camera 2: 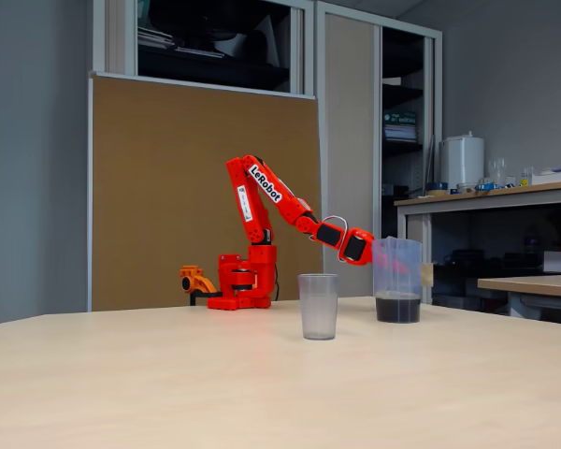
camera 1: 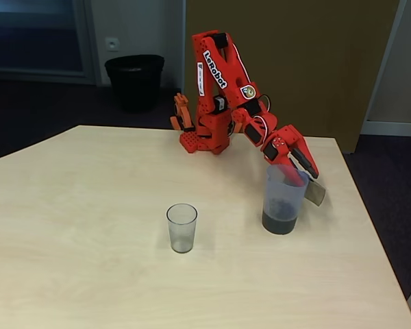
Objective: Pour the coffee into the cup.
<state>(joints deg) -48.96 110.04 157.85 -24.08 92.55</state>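
Note:
The coffee (camera 1: 280, 221) (camera 2: 398, 308) is a dark layer at the bottom of a tall bluish translucent jug (camera 1: 284, 188) (camera 2: 397, 267), which stands upright on the table at the right. A grey handle (camera 1: 316, 194) sticks out on the jug's right side. My red gripper (camera 1: 305, 170) (camera 2: 381, 254) reaches down over the jug's far rim, by the top of the handle. The jug's wall hides how its jaws stand. The cup (camera 1: 182, 227) (camera 2: 318, 306), a small clear tumbler, stands upright with nothing in it, left of the jug in both fixed views.
The arm's base (camera 1: 204, 133) (camera 2: 238, 285) is fixed at the far side of the pale wooden table (camera 1: 89, 205). The table's right edge (camera 1: 370, 226) runs close to the jug. A black bin (camera 1: 134, 80) stands on the floor behind.

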